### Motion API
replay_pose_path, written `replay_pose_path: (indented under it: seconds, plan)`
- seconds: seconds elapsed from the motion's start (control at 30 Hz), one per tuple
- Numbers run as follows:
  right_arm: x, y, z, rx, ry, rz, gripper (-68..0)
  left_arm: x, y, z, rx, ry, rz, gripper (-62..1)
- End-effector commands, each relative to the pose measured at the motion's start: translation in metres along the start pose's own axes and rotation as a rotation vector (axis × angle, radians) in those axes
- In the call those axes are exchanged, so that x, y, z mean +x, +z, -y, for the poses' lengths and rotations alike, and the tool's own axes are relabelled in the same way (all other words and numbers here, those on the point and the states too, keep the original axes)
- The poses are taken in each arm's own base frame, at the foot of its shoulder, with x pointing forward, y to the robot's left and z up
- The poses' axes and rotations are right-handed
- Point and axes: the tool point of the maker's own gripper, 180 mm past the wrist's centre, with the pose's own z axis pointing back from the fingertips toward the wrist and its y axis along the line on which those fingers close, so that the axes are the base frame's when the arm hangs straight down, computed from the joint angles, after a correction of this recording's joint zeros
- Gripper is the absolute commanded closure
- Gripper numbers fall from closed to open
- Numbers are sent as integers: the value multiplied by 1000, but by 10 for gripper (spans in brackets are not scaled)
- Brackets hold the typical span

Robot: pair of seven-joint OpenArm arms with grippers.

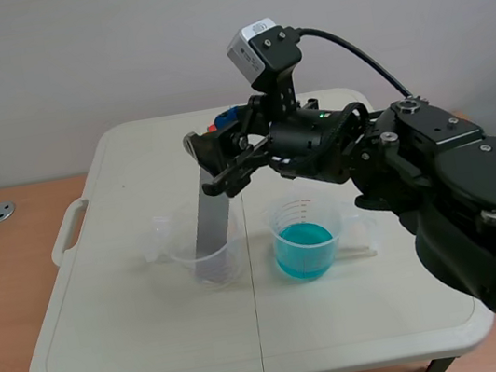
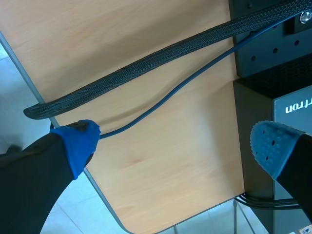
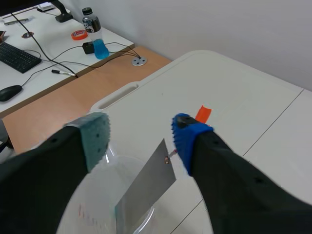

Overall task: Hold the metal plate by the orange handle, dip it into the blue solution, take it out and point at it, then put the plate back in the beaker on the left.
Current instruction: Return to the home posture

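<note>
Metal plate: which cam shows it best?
Scene view: the metal plate shows almost full length, leaning in the left beaker. Right wrist view catches only its upper part, close up. Left wrist view shows none of it.

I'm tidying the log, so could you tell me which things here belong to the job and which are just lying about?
Job: metal plate, clear beaker holding it, blue solution, open right claw.
Lying about: bottle, tape roll, keyboard, mouse, all on the far desk.
</note>
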Motion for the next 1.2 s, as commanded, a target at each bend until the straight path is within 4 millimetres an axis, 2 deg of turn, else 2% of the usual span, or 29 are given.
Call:
replay_pose_path:
  seconds: [0.0,0.2,0.33,0.63,0.8,0.87,0.97,1.17]
  plan:
    - [22,-2,6,-4,23,64,-401,-1,2,1,-8,-7,2,-623]
    - [23,-1,6,-5,23,71,-570,0,2,1,-9,-7,4,-623]
    - [25,4,19,-58,40,78,-665,0,2,1,-8,-7,5,-623]
    - [24,39,32,-131,95,62,-665,0,2,1,-9,-6,6,-623]
    - [27,61,30,-162,114,67,-665,22,-4,-6,8,31,73,-623]
    - [27,70,29,-171,119,61,-665,41,1,-21,42,65,163,-623]
    - [24,84,27,-187,127,50,-665,74,16,-54,109,83,299,-623]
    - [15,112,22,-222,135,9,-665,138,63,-127,245,92,507,-623]
